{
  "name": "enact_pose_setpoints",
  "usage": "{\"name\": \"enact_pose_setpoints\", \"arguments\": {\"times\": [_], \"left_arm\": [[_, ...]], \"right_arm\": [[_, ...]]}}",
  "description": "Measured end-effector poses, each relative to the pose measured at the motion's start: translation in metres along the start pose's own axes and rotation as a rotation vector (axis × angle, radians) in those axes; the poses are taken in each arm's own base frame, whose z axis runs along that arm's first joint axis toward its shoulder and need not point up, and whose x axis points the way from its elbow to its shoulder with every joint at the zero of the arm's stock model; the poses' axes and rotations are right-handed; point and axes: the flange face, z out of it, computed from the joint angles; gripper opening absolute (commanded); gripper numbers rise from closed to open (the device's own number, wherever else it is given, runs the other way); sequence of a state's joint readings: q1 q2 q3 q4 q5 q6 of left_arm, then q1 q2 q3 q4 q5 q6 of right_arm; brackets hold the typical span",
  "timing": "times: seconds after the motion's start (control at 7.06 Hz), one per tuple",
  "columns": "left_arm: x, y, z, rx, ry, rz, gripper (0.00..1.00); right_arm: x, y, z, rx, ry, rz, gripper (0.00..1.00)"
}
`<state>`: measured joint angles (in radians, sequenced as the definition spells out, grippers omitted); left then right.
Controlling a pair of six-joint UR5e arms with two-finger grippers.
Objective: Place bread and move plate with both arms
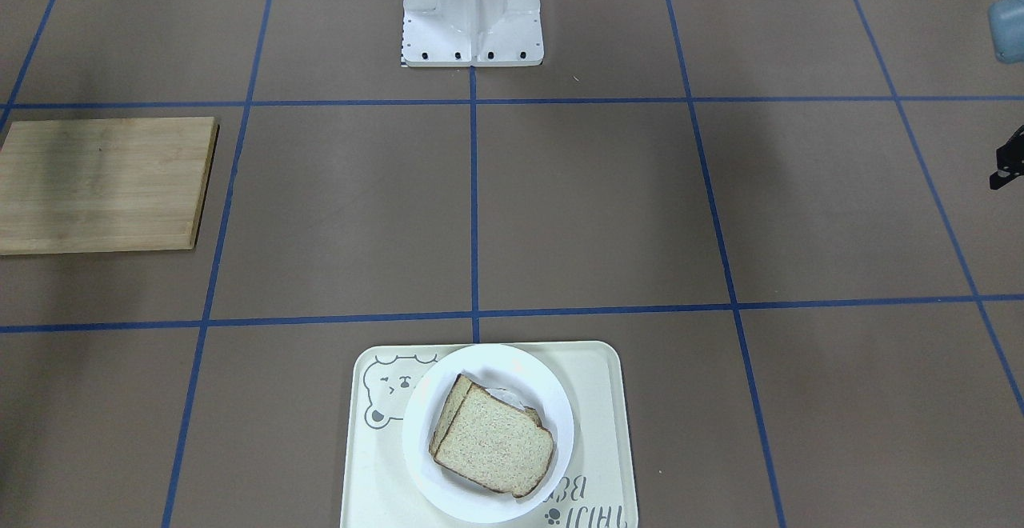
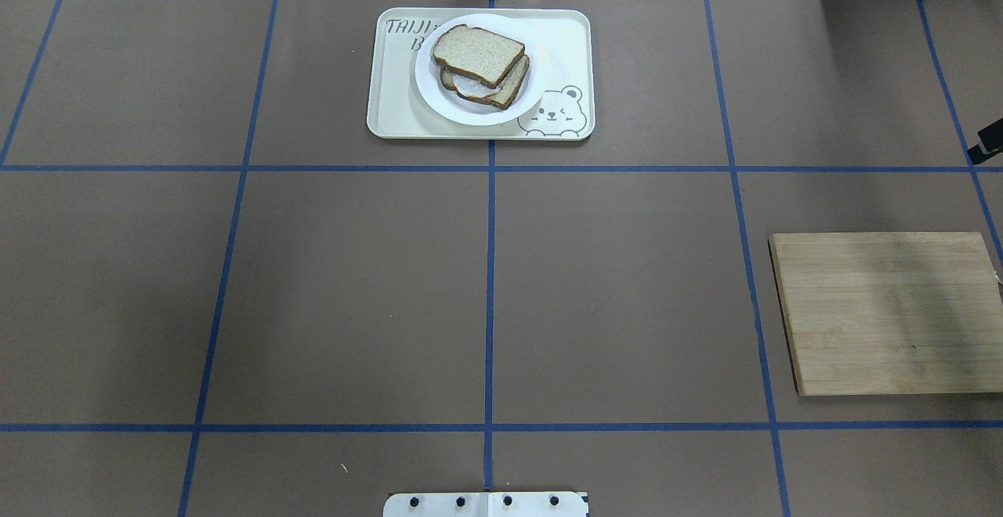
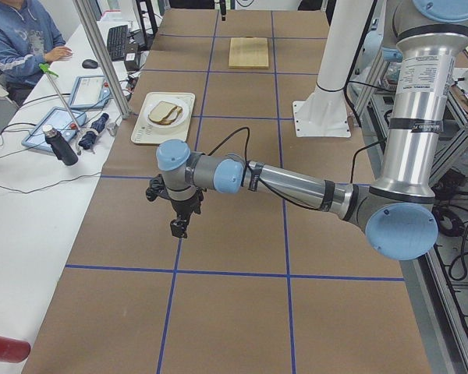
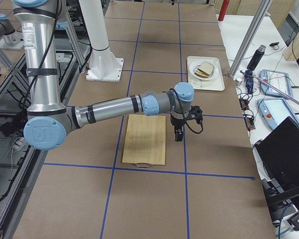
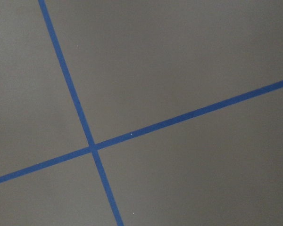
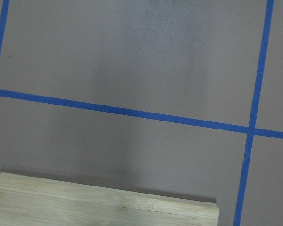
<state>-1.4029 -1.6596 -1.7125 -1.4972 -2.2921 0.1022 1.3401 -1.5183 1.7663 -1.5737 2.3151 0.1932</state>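
The plain bread slice (image 1: 494,440) lies on top of a second slice with a bit of white showing between them, both on the white plate (image 1: 512,368). The plate stands on the cream bear tray (image 1: 600,400) at the table's far middle edge, also in the overhead view (image 2: 470,112). My left gripper (image 3: 177,227) hangs empty above bare table at the left end, far from the plate. My right gripper (image 4: 179,134) hangs empty beside the wooden board's far edge. Only slivers of them show elsewhere, so I cannot tell whether either is open or shut.
A wooden cutting board (image 2: 885,313) lies flat at the robot's right end of the table; its edge shows in the right wrist view (image 6: 104,207). Blue tape lines (image 5: 92,148) grid the brown table cover. The robot's white base (image 1: 472,12) stands at the near middle.
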Motion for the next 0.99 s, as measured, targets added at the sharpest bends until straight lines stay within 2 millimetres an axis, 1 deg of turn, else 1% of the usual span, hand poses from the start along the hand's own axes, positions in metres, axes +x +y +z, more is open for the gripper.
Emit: {"name": "enact_pose_setpoints", "arguments": {"times": [0.43,0.99], "left_arm": [[0.0047,0.0010,-0.0078,0.013,0.000,-0.024,0.98],[0.0079,-0.0020,-0.0109,0.020,0.000,-0.018,0.98]], "right_arm": [[-0.0024,-0.0045,-0.0004,-0.001,-0.002,-0.002,1.00],[-0.0037,-0.0063,-0.0014,0.001,-0.001,-0.004,1.00]]}}
